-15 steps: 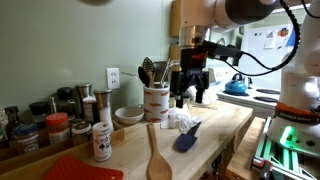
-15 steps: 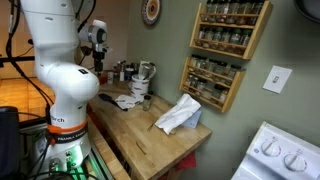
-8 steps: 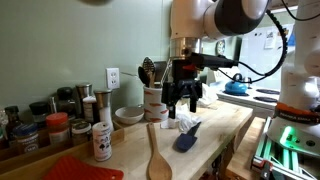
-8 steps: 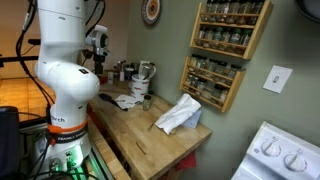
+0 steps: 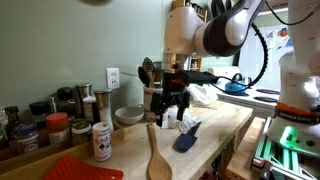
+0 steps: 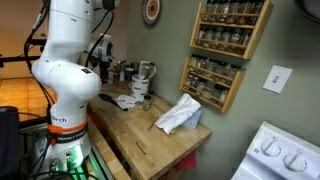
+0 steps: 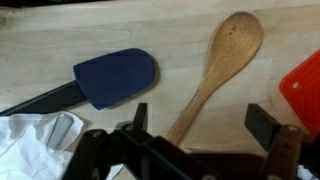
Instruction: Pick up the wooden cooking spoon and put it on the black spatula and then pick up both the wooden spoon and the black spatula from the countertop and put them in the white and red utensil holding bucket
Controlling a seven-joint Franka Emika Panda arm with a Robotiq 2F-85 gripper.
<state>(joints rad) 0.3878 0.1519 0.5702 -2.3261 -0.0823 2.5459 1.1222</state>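
Only the wrist view shows the open, empty fingers (image 7: pixel 264 124) framing the wooden spoon (image 7: pixel 233 47) handle, black spatula (image 7: pixel 115 77) lying apart.

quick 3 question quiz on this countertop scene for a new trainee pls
1. True or false: the wooden spoon already lies on the black spatula.
2. Pick one. The gripper is: A) shut on the spoon, B) open and holding nothing, C) shut on a cloth.
3. Fill in: both utensils lie flat on the wooden ____.

Key:
1. False. They lie side by side, apart.
2. B
3. countertop
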